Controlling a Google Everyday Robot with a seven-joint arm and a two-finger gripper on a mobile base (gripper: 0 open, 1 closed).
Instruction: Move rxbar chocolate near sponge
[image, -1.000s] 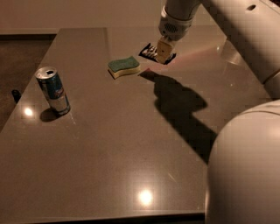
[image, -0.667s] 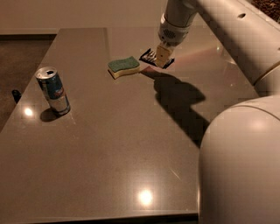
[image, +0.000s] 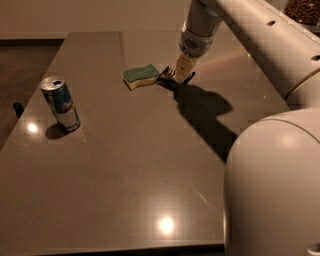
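Observation:
The sponge (image: 141, 76), green top over a pale yellow body, lies on the grey table (image: 150, 165) at the back centre. The rxbar chocolate (image: 166, 75), a flat black bar, shows just right of the sponge, low at the table surface, almost touching the sponge's right end. My gripper (image: 180, 74) reaches down from the upper right and is opening at the bar's right part. Its pale fingers (image: 183, 65) cover some of the bar. The arm's shadow falls on the table to the right of it.
A blue-silver drink can (image: 60, 103) stands upright at the left of the table. My white arm and its body (image: 275, 175) fill the right side. The table's left edge drops to a dark floor (image: 20, 65).
My gripper has carried the black bar down and a little left, from above the table to table level right beside the sponge. The sponge and the can have not moved.

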